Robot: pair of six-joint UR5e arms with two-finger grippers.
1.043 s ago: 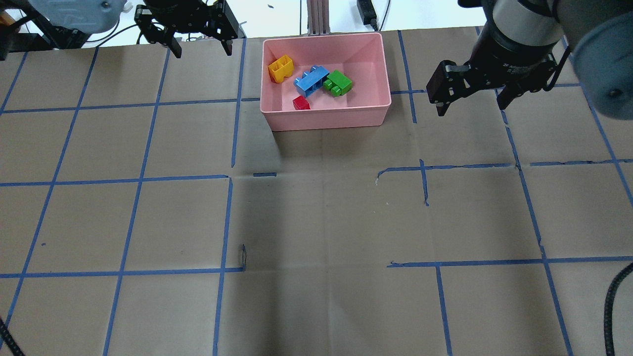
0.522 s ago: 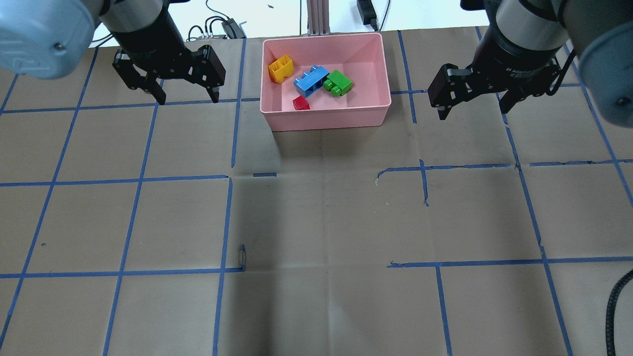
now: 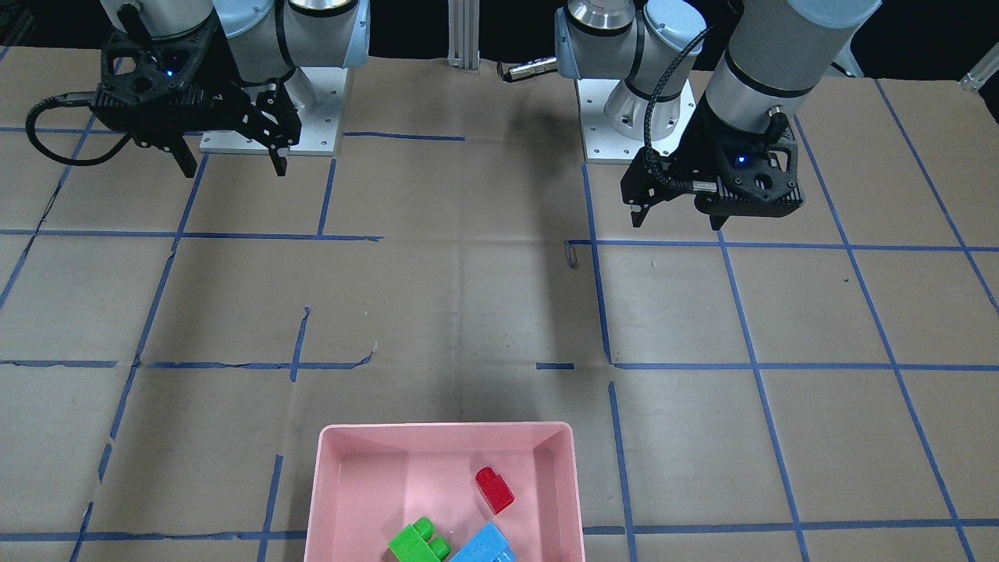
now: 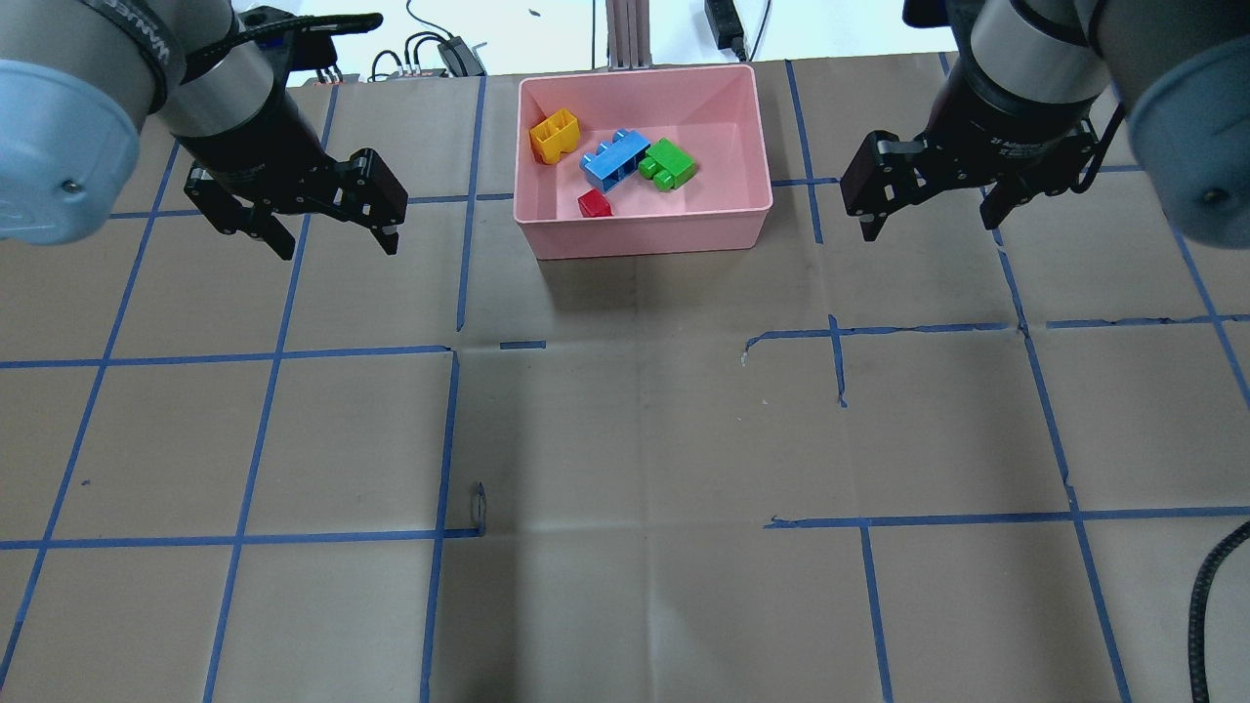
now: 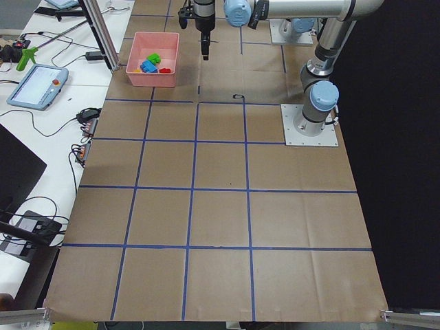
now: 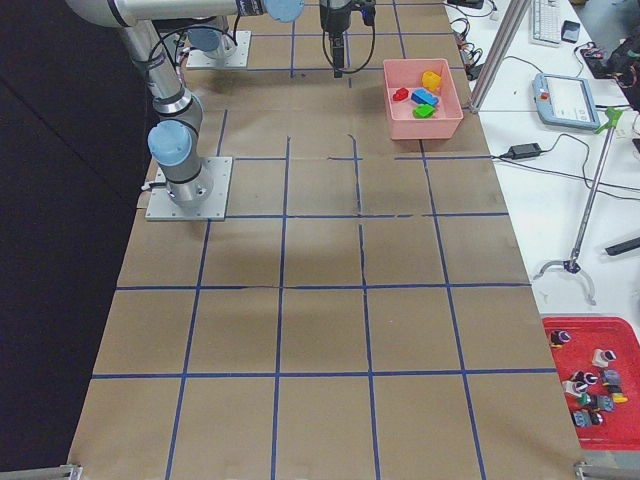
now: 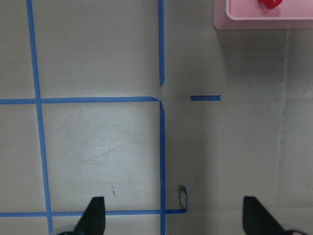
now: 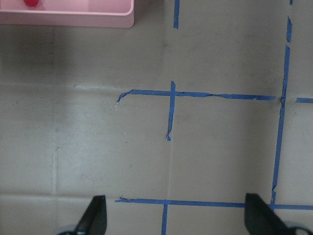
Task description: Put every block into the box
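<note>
The pink box (image 4: 645, 234) stands at the far middle of the table. All four blocks lie in it: yellow (image 4: 554, 135), light blue (image 4: 614, 159), green (image 4: 668, 163) and red (image 4: 594, 204). My left gripper (image 4: 337, 239) is open and empty, above the table left of the box. My right gripper (image 4: 928, 225) is open and empty, right of the box. In the front-facing view the box rim (image 3: 445, 427) shows with red (image 3: 495, 489), green (image 3: 419, 540) and blue (image 3: 484, 546); yellow is out of view. The left wrist view shows a box corner (image 7: 264, 23).
Brown paper with a blue tape grid covers the table. An aluminium post (image 4: 625, 29) and a power adapter (image 4: 725, 24) stand behind the box. A side table holds a teach pendant (image 5: 38, 86) and a red parts tray (image 6: 590, 340).
My left gripper has moved from the table's far edge toward the near side, staying open and empty. My right gripper has barely moved. The blocks have not moved.
</note>
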